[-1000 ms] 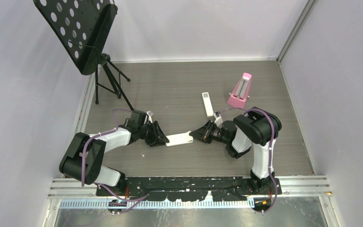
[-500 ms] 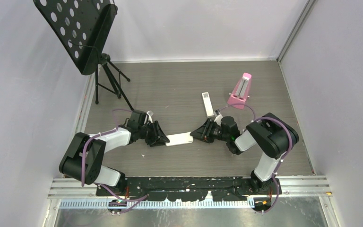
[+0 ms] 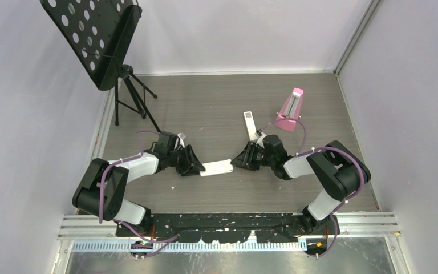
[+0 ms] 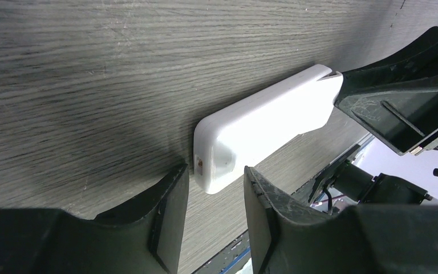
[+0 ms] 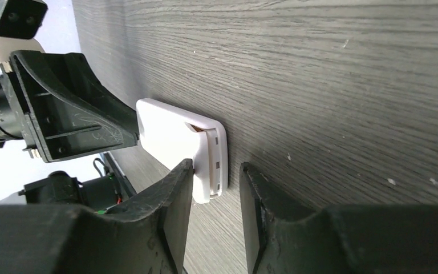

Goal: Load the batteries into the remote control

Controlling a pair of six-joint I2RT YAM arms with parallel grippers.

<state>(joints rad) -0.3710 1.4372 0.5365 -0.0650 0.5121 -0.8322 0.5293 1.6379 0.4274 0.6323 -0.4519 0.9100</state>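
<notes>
The remote control (image 3: 217, 167) lies white back up on the table between both grippers. My left gripper (image 3: 197, 166) is open at its left end; in the left wrist view the rounded end of the remote control (image 4: 268, 128) sits just at the tips of that gripper (image 4: 214, 174), with a gap on one side. My right gripper (image 3: 238, 161) is open at the other end. In the right wrist view one finger (image 5: 183, 177) rests against the remote control (image 5: 171, 134) and the other stands clear of it. The batteries are out of view.
A longer slim white remote (image 3: 250, 124) lies just behind the right gripper, with a pink metronome (image 3: 289, 109) beyond it. A black music stand (image 3: 100, 40) rises at the back left. Walls close in the table (image 3: 205, 103) on three sides.
The right arm's elbow has swung out to the right and lower, and its jaws have spread apart at the remote's end. The left arm and the remote have stayed in place.
</notes>
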